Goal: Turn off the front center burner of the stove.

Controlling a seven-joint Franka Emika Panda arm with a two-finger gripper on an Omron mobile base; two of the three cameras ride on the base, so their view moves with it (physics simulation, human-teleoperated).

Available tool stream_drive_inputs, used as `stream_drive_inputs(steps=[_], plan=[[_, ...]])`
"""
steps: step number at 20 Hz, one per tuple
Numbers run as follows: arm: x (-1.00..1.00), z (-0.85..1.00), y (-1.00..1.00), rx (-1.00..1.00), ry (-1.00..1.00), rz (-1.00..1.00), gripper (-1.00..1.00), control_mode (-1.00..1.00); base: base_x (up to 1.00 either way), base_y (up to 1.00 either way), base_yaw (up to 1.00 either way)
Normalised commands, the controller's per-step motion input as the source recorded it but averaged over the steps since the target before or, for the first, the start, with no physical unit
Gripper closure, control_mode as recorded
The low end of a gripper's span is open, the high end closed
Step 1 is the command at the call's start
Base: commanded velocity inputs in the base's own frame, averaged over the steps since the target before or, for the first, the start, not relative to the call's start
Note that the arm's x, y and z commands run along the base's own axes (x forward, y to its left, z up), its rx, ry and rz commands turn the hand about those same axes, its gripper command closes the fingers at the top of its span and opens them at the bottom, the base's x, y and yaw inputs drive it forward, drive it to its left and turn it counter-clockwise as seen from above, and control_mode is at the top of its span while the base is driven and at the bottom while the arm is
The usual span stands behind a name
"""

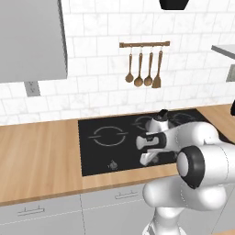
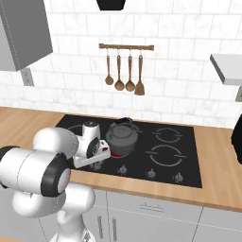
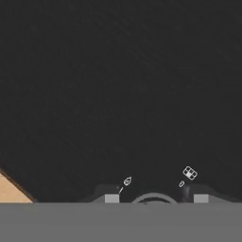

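Pincer [image 3: 153, 197] sits low over the stove [image 2: 184, 156], its tips straddling a knob [image 3: 152, 199] at six o'clock in the hand view; whether they clench it I cannot tell. At the kettle's [image 2: 122, 136] foot the front center burner [image 2: 116, 152] shows a red rim, so I judge it unextinguished, the turn undone. Most of that knob is cut off. The pincer is visible from both base cameras.
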Motion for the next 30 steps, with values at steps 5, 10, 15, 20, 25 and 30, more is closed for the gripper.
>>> stream_drive_inputs(steps=[5,10,15,20,25,30], plan=[[-0.14,-0.1,0.14,0.07,0.01,-0.45,1.0,-1.0,0.0,0.0,0.0],[-0.3,-0.11,0.0,0.1,0.0,-0.42,1.0,-1.0,0.0,0.0,0.0],[-0.3,-0.19,-0.29,0.05,0.0,-0.3,1.0,-1.0,0.0,0.0,0.0],[-0.31,-0.44,-0.24,0.0,0.0,-0.22,1.0,-1.0,0.0,0.0,0.0],[-0.46,-0.45,-0.02,-0.03,0.02,-0.15,1.0,-1.0,0.0,0.0,0.0],[-0.49,-0.3,-0.01,0.01,0.09,-0.24,1.0,-1.0,0.0,0.0,0.0]])
